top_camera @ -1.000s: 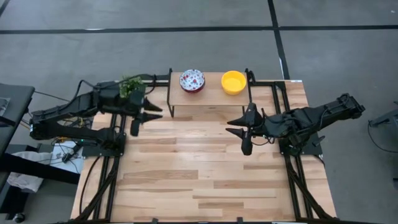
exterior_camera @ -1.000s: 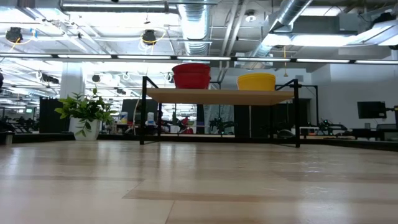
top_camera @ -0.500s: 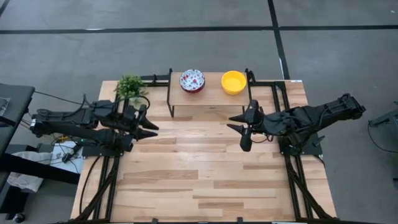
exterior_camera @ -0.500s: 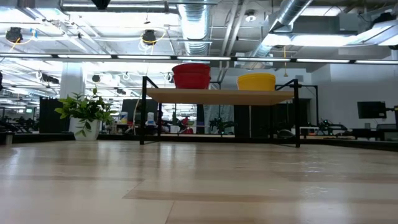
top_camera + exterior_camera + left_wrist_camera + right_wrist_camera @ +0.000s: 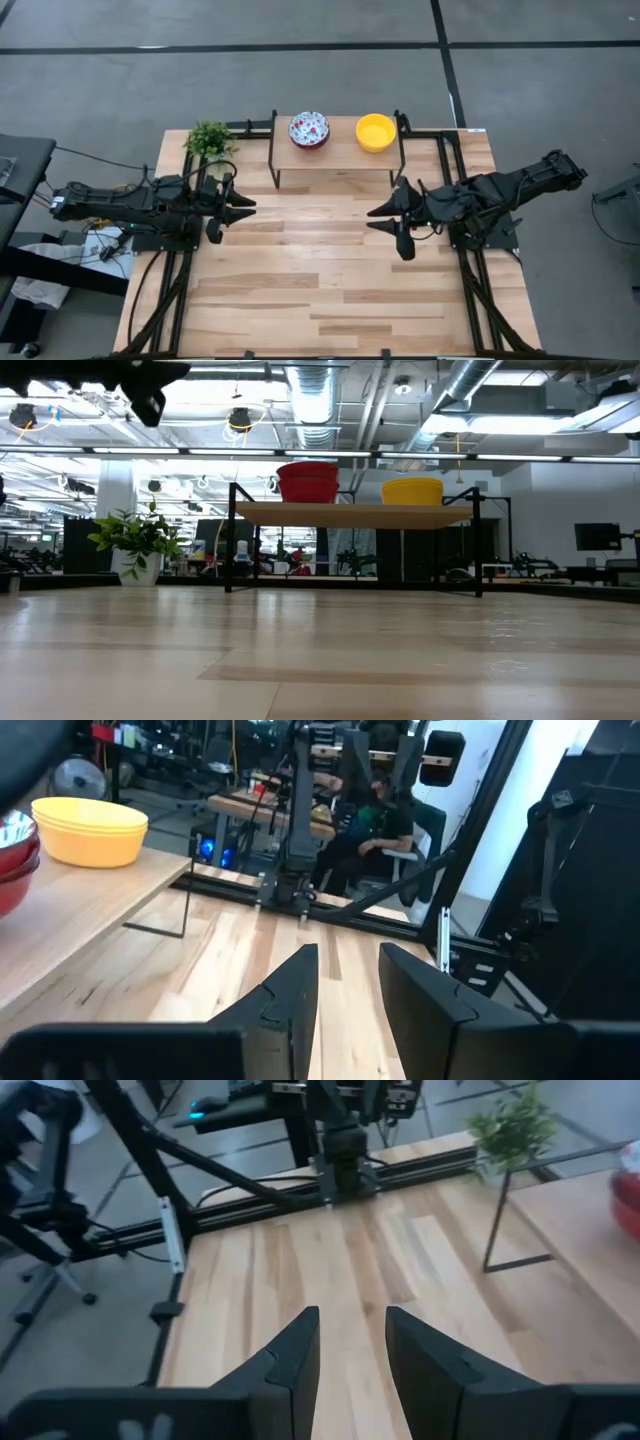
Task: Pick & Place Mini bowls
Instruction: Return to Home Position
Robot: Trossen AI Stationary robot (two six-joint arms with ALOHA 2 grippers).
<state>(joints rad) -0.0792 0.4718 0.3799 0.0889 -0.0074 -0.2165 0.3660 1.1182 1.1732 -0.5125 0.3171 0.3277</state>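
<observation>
Left gripper (image 5: 246,205): released, with the fingers a little apart and nothing between them. It hangs over the surface (image 5: 320,280), off the shelf's front left corner and clear of it.
Right gripper (image 5: 372,218): released too, with parted fingers and nothing held. It sits off the shelf's front right corner, apart from the shelf and pointing toward the left gripper.
Left arm (image 5: 148,382): a dark part of it cuts into the upper corner of the low view, left of the shelf and above it. It covers none of the bowls.
Potted plant (image 5: 209,138): small and green, in a pale pot, on the surface just left of the shelf.
Shelf (image 5: 342,152): a light wooden board on thin black legs, standing at the far edge of the surface. The space under it is open.
Patterned bowls (image 5: 309,129): a nested stack on the left half of the shelf. The insides are white with red-and-blue flowers, and the outsides are red in the low view.
Yellow bowls (image 5: 375,131): a nested stack on the right half of the shelf, plain bright yellow, apart from the patterned stack. Layered rims show in the left wrist view.
Person (image 5: 382,818): seated beyond the surface, past the shelf's right end, among dark frames and desks.
</observation>
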